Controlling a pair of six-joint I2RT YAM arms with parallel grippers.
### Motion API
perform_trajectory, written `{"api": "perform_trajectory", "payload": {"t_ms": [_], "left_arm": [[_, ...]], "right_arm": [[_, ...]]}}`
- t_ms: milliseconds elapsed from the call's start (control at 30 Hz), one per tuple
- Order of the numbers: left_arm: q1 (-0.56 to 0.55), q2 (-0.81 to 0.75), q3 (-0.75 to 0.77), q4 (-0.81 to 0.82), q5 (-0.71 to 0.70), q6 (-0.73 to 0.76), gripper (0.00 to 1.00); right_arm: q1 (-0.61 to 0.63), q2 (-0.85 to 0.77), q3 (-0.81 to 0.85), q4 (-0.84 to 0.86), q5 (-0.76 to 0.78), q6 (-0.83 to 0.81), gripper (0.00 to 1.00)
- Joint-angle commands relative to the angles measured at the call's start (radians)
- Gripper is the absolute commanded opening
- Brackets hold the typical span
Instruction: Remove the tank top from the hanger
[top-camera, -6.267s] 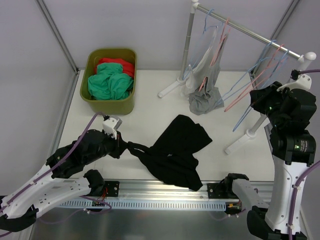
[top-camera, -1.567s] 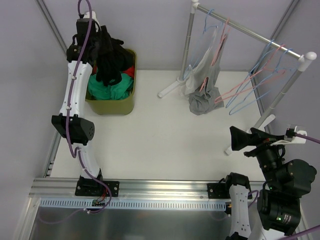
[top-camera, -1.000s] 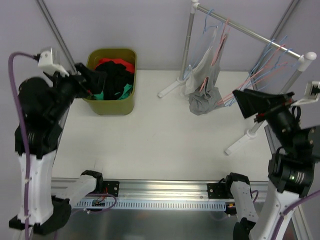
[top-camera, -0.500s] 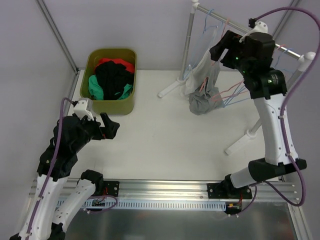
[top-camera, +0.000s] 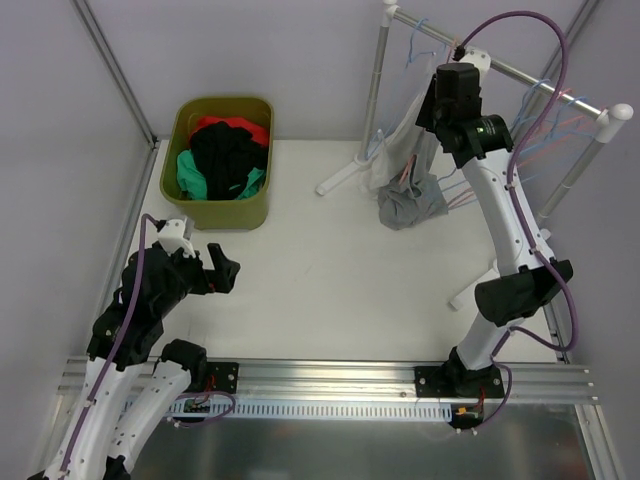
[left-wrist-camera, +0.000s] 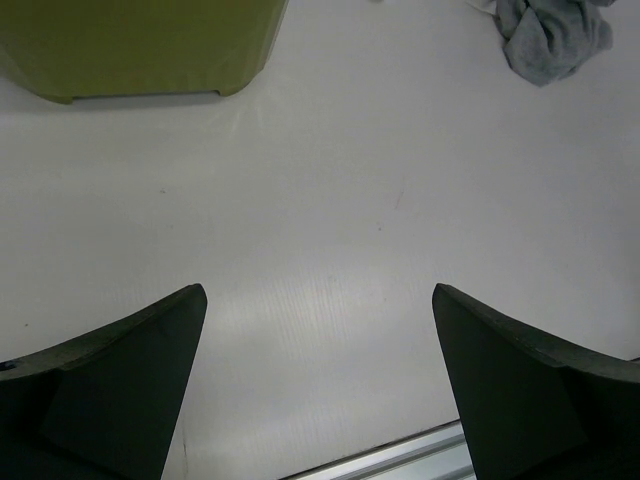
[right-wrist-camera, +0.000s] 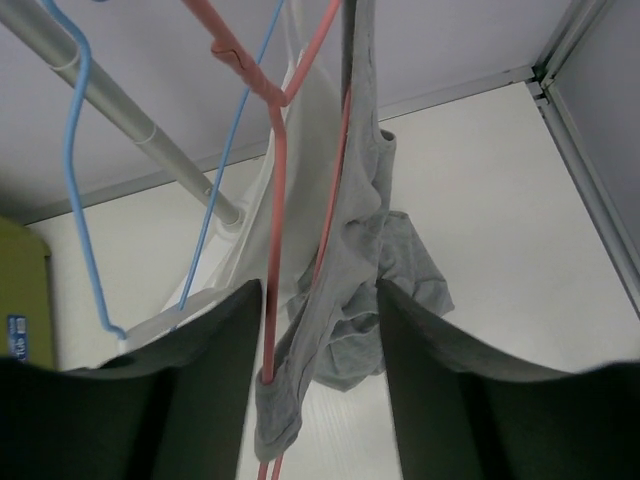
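Right end effector (right-wrist-camera: 320, 300), jaws part-spread around a limp grey tank top (right-wrist-camera: 360, 250) drooping from a pink hanger (right-wrist-camera: 275, 200) on the rail (right-wrist-camera: 120, 108); light, soft cloth, likely best pinched at its bunched lower folds.

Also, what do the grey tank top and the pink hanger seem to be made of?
Grey tank top: probably soft knit fabric, matte; it hangs limp and bunches in folds. Pink hanger: likely smooth plastic or coated wire; a thin, rigid, evenly coloured rod.

counter (top-camera: 330, 270): white | back left: olive bin (top-camera: 215, 212) is set | back right: rack feet (top-camera: 345, 175) are planted | beside them: grey tank top (top-camera: 410, 207) is heaped at its lower end
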Motion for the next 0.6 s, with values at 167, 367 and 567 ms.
{"api": "perform_trajectory", "payload": {"t_ms": [167,367,567], "left_arm": [[-0.014,-0.018,0.002,0.045,-0.003,0.011,0.99],[-0.022,-0.011,-0.001,0.049,0.013,0.013,0.99],[-0.023,-0.009,-0.004,0.055,0.028,0.016,0.99]], "right_arm": [[0.014,0.005,-0.025,0.151,0.165,0.044,0.27],[0.017,-0.056,-0.102,0.200,0.201,0.065,0.00],[0.022,-0.153,-0.134,0.215,0.161,0.079,0.00]]}}
